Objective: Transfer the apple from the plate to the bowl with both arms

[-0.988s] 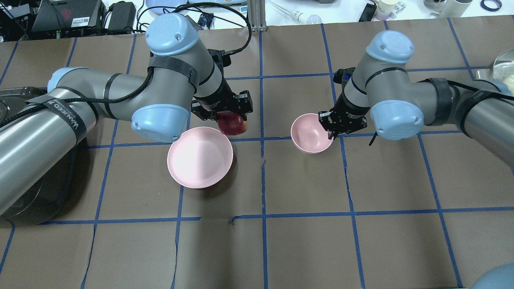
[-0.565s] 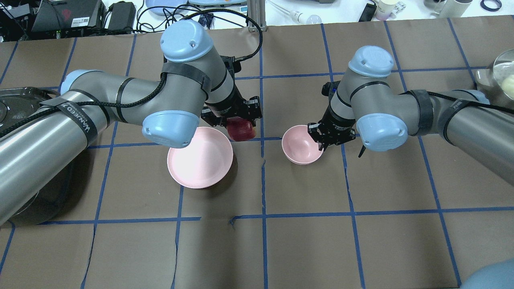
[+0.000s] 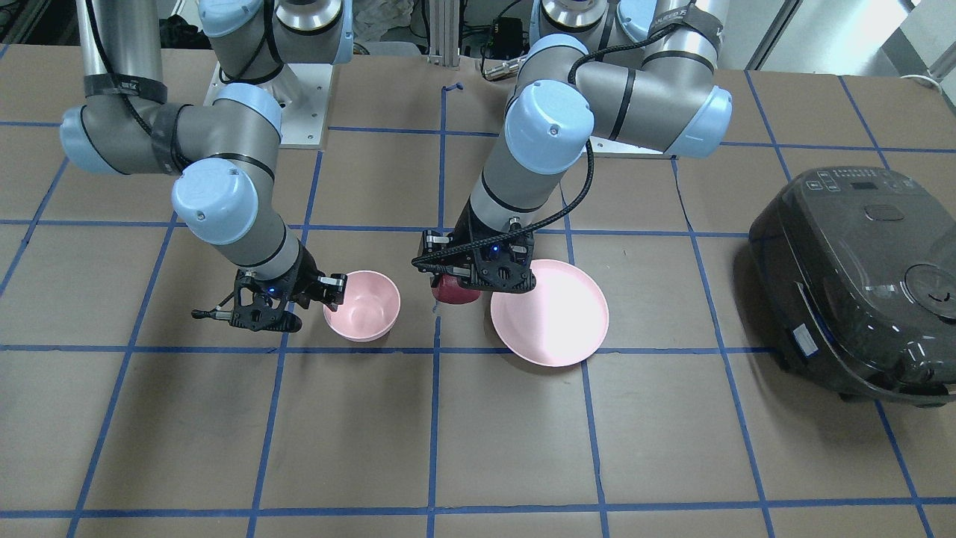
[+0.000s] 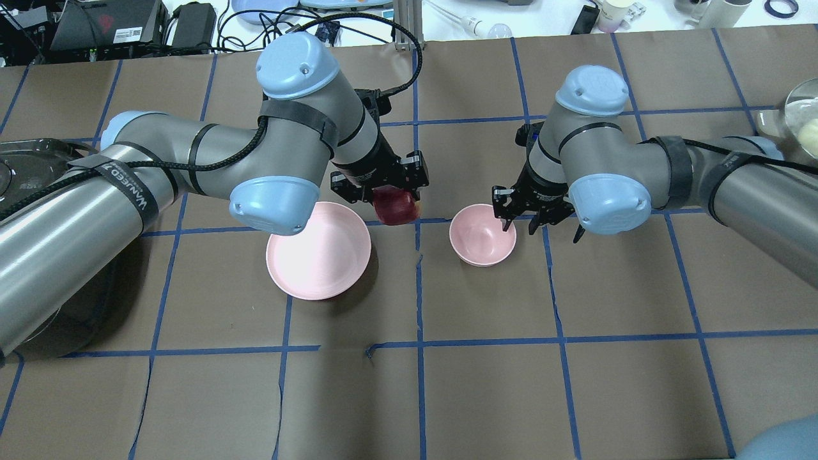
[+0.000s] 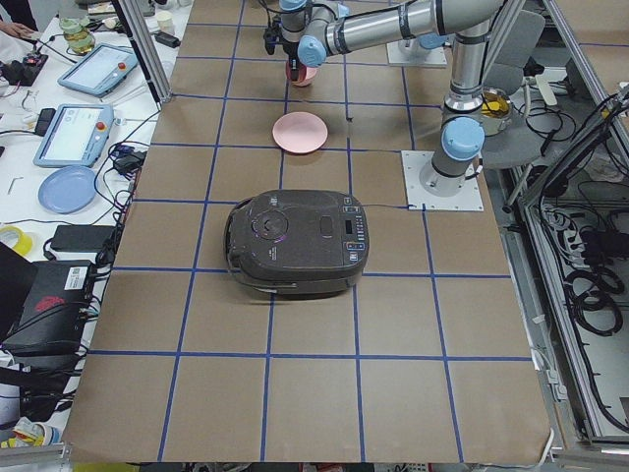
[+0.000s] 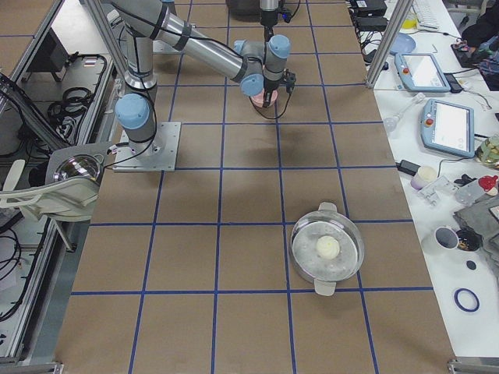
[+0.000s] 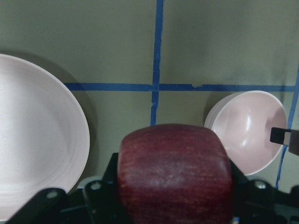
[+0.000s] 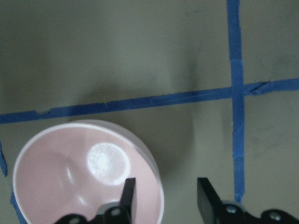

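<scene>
The dark red apple [image 4: 397, 207] is held in my left gripper [image 4: 388, 191], above the table between the plate and the bowl. It fills the bottom centre of the left wrist view [image 7: 175, 172]. The wide pink plate [image 4: 318, 251] lies empty to the gripper's left. The small pink bowl [image 4: 482, 235] stands on the table to the apple's right. My right gripper [image 4: 519, 221] is open at the bowl's right rim. In the right wrist view, one finger [image 8: 127, 195] is over the inside of the bowl [image 8: 70, 172] and the other outside it.
A black rice cooker [image 3: 859, 276] stands at the table's end on my left. A metal pot [image 6: 327, 249] with a pale ball in it stands at the end on my right. Blue tape lines grid the brown table cover.
My left gripper carried the apple right, off the plate toward the bowl. My right gripper moved the bowl left and toward the robot, then opened off its rim.
</scene>
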Controlling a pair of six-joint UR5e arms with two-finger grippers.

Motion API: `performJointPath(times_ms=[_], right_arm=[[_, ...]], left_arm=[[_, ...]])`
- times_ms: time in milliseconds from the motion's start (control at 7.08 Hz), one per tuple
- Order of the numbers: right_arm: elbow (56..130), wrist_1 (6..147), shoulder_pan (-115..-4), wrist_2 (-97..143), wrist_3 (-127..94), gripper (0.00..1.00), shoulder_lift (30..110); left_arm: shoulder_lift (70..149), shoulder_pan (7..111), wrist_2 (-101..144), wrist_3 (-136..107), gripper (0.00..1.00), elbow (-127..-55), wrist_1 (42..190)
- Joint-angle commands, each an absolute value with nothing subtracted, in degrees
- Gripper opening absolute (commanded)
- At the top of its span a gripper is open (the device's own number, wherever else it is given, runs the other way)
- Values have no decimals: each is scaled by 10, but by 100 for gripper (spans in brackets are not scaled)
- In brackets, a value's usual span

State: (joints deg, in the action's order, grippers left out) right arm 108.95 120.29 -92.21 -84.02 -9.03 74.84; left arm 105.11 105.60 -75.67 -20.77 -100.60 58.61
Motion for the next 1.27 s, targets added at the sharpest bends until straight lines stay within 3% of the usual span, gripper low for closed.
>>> performJointPath(times_ms=[0, 424, 706, 1129], right_arm=[[1026, 1117, -920, -886, -88, 97, 803], [826, 882, -920, -903, -90, 100, 819], [804, 846, -921, -904, -88, 100, 827], [805, 846, -921, -904, -88, 100, 828]], left_arm=[[1068, 1076, -752, -249, 10, -1007, 551], [1126, 1117, -742, -338, 11, -1003, 449], [1149, 1149, -750, -387, 13, -985, 417], [1180, 1157, -750, -398, 30, -982, 414]])
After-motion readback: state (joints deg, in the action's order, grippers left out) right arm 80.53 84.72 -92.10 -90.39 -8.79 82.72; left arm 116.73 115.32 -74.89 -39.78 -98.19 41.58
